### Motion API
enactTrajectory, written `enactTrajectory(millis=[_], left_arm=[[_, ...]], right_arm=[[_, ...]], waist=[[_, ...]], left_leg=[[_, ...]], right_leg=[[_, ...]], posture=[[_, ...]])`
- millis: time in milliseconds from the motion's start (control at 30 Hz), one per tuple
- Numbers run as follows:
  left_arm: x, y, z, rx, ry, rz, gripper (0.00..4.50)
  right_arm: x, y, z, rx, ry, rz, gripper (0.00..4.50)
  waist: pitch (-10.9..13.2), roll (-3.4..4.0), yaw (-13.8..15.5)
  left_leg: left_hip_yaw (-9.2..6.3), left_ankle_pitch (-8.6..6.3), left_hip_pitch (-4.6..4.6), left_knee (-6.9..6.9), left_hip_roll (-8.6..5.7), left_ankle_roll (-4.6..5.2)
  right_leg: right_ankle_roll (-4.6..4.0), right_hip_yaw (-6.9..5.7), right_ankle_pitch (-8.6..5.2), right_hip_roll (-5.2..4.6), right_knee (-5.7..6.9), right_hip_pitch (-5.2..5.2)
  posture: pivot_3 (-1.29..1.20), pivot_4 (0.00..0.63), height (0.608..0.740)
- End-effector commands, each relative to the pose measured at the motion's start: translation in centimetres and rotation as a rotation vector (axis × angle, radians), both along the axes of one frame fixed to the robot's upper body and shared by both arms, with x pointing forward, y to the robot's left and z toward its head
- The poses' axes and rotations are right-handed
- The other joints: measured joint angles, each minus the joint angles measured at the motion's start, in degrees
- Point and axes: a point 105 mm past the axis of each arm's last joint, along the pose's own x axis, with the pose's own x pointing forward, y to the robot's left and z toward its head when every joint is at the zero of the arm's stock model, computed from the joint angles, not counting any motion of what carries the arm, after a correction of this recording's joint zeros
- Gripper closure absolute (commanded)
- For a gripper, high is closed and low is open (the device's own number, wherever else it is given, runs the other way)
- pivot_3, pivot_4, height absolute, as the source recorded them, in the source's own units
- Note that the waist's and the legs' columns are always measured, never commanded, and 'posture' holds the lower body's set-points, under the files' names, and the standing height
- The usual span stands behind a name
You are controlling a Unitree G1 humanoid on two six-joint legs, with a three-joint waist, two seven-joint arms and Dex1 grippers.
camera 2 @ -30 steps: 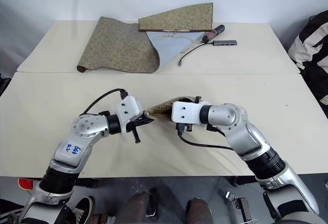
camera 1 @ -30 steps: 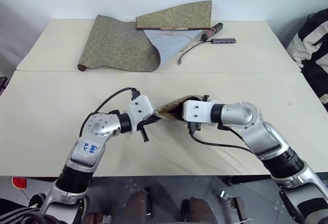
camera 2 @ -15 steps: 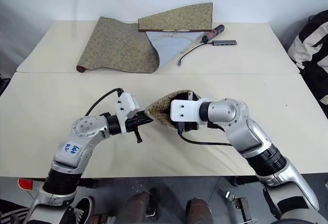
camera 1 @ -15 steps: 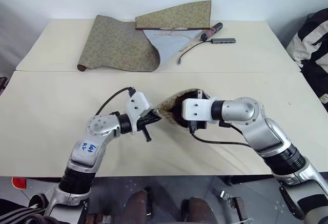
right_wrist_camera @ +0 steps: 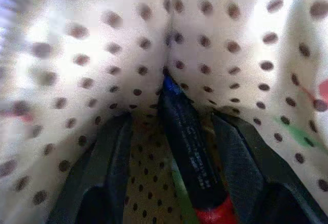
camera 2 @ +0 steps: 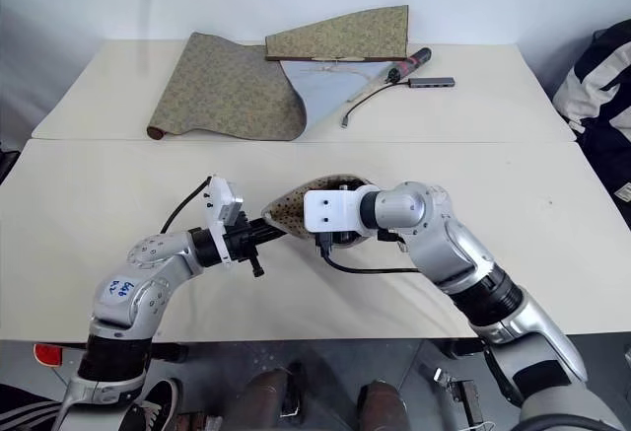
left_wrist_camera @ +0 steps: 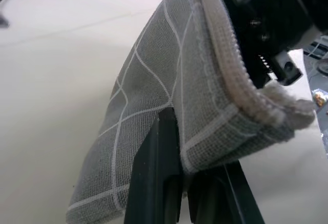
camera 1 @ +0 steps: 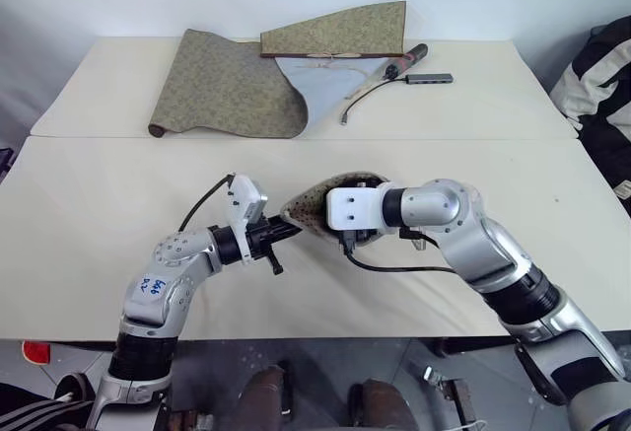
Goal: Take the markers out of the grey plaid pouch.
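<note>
1. Near the front edge of the table (camera 1: 89, 204), about mid-width, the grey plaid pouch (left_wrist_camera: 169, 80) is lifted clear of the surface and hangs between the two arms, tan dotted lining (camera 1: 317, 204) showing at its mouth.
2. Inside it, the right wrist view shows a dark marker (right_wrist_camera: 187, 147) with a blue tip and a red end lying along the bottom fold. Something green sits beside it, maybe a second marker, hard to say. So nothing's out yet as far as I can tell.
3. The left gripper (left_wrist_camera: 179, 183) has its fingers pressed together on a corner of the pouch's mouth, holding it up.
4. The right gripper (right_wrist_camera: 174, 167) is poked into the pouch mouth, fingers spread with the dark marker lying between them. It looks lined up for a pinch, but it isn't clamped on yet.
5. No loose markers anywhere on the table, so basically the whole job is left: grab, pull out, put down, repeat.
6. Along the far edge, well apart from all this, sit an olive patterned cloth (camera 1: 232, 81), a dark cylinder with a cable (camera 1: 406, 58) and a small grey hub (camera 1: 430, 78).
</note>
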Motion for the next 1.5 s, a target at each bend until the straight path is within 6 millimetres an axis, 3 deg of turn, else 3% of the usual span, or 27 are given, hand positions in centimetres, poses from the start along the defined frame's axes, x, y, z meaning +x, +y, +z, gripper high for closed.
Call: enactTrajectory(millis=[33,167,433,600,700,1000,1233,1500], left_arm=[[-1.4,-1.9,1.7,-0.028,-0.058,-0.128,4.50],[-2.0,-3.3,2.6,-0.070,-0.048,-0.153,4.50],[-2.4,-3.6,2.2,-0.070,-0.021,-0.172,4.50],[-1.2,-2.9,2.1,-0.039,-0.053,-0.098,4.50],[-0.4,-2.2,1.9,-0.048,-0.060,-0.034,4.50],[0.0,-1.8,1.1,0.011,-0.096,-0.002,4.50],[-1.1,-2.6,0.5,0.054,-0.102,-0.087,4.50],[-3.1,-2.9,-0.8,0.131,-0.110,-0.209,4.50]], right_arm=[[0.7,0.4,0.2,0.002,-0.058,-0.022,1.96],[0.8,0.1,-1.2,-0.025,-0.055,-0.035,1.96],[1.5,0.0,-1.4,0.032,-0.033,-0.097,1.96],[0.6,0.1,-1.4,0.043,-0.010,-0.060,3.22],[-0.6,0.0,0.2,0.101,0.014,-0.009,3.84],[-1.8,-1.1,3.9,0.223,0.039,0.015,3.85],[-0.6,-2.0,1.6,0.157,0.072,-0.078,3.85],[1.0,-3.4,1.0,0.213,0.104,-0.200,3.85]], waist=[[0.00,0.00,0.06],[0.00,0.00,-0.06],[0.00,0.00,-0.21],[0.00,0.00,0.02],[0.00,0.00,0.04],[0.00,0.00,-0.11],[0.00,0.00,-0.07],[0.00,0.00,-0.11]], left_leg=[[-0.01,0.00,0.00,0.00,-0.01,0.00],[-0.01,0.00,-0.01,-0.01,-0.01,0.00],[0.00,0.02,0.02,-0.05,0.02,-0.04],[-0.01,0.02,0.00,-0.03,0.02,-0.04],[0.01,0.02,0.01,-0.03,0.01,-0.04],[0.01,0.01,0.02,-0.08,0.02,-0.05],[0.02,0.01,0.01,-0.07,0.02,-0.04],[0.04,0.01,0.01,-0.07,0.02,-0.05]], right_leg=[[0.00,0.01,0.00,0.00,0.00,-0.01],[0.00,0.03,0.00,0.03,0.13,-0.02],[-0.01,0.07,-0.01,0.08,0.13,-0.04],[-0.01,0.08,-0.01,0.07,0.11,-0.02],[-0.01,0.11,0.00,0.07,-0.03,-0.02],[-0.01,0.09,-0.01,0.08,-0.10,-0.03],[-0.01,0.09,0.00,0.06,-0.12,-0.02],[-0.01,0.12,0.00,0.06,-0.12,-0.05]], posture=[[0.00,0.150,0.740],[0.00,0.150,0.740],[0.00,0.150,0.740],[0.00,0.150,0.740],[0.00,0.150,0.740],[0.00,0.150,0.740],[0.00,0.150,0.740],[0.00,0.150,0.740]])
